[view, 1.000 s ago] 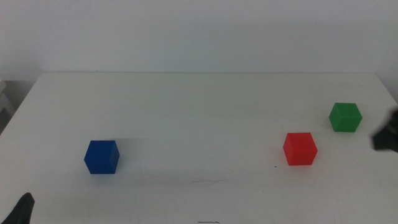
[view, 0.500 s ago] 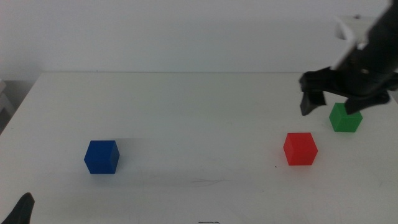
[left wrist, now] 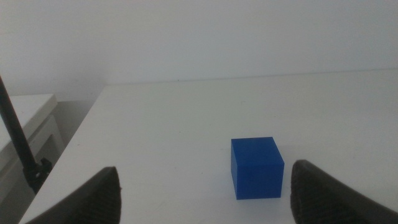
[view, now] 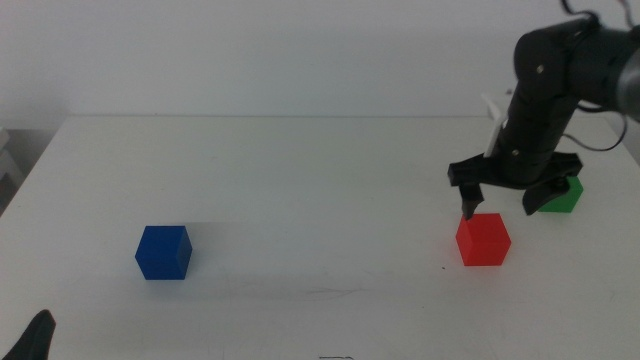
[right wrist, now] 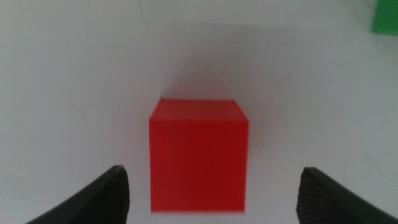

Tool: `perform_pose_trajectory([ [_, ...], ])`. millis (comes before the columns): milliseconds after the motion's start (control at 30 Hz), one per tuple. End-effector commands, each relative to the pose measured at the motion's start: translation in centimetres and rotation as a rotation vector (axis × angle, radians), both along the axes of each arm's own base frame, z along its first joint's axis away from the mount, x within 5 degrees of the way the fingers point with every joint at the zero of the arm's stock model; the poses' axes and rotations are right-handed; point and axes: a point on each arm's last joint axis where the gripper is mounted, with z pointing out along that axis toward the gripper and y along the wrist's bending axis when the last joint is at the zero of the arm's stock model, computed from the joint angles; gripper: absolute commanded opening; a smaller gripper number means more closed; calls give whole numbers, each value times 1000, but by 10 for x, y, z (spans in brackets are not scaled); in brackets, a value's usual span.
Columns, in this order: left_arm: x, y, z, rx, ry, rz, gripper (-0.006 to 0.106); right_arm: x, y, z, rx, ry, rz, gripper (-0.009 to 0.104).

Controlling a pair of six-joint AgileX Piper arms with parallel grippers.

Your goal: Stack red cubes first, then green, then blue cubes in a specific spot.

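Observation:
The red cube [view: 483, 239] sits on the white table at the right. My right gripper [view: 500, 204] hangs open just above it, one jaw at each side; in the right wrist view the red cube [right wrist: 198, 155] lies between the open jaws. The green cube [view: 562, 195] stands behind and to the right, partly hidden by the right gripper, and shows at the edge of the right wrist view [right wrist: 386, 17]. The blue cube [view: 163, 251] sits at the left. My left gripper [left wrist: 202, 193] waits open at the table's near-left edge, facing the blue cube [left wrist: 256, 167].
The white table [view: 320, 180] is bare between the blue and red cubes. A white wall rises behind the table's far edge. A pale cabinet [left wrist: 25, 124] stands beyond the table's left edge.
The right arm has swung in from the right edge, passed over the green cube and come down over the red cube. The cubes and the left gripper have not moved.

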Motion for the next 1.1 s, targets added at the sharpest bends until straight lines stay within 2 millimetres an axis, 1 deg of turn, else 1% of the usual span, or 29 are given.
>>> perform_pose_trajectory([
  [0,-1,0,10,-14,-102,-6,94,5,-3,20,10,-93,12,87],
  [100,-1,0,10,-14,-102,-6,94,10,-2,9,12,-84,9,85],
  [267,-1,0,10,-14,-102,-6,94,14,0,-6,18,-46,3,79],
  [433,-1,0,10,-14,-102,-6,94,13,3,-16,46,5,-12,69],
  [533,-1,0,10,-14,-102,-6,94,13,6,-21,67,33,-23,57],
  [567,-1,0,10,-14,-102,-6,94,13,6,-23,65,38,-23,51],
  [633,-1,0,10,-14,-102,-6,94,12,6,-25,66,53,-26,37],
  [700,-1,0,10,-14,-102,-6,94,11,5,-25,57,62,-24,19],
  [767,-1,0,10,-14,-102,-6,94,10,7,-18,37,59,-11,-1],
  [867,-1,0,10,-14,-102,-6,94,8,16,5,14,24,-9,-1],
  [900,-1,0,10,-14,-102,-6,94,6,22,13,8,16,-14,-1],
  [1000,-1,0,10,-14,-102,-6,94,1,47,36,2,-11,-7,-1],
  [1067,-1,0,10,-14,-102,-6,94,-3,68,42,12,-34,16,-1],
])
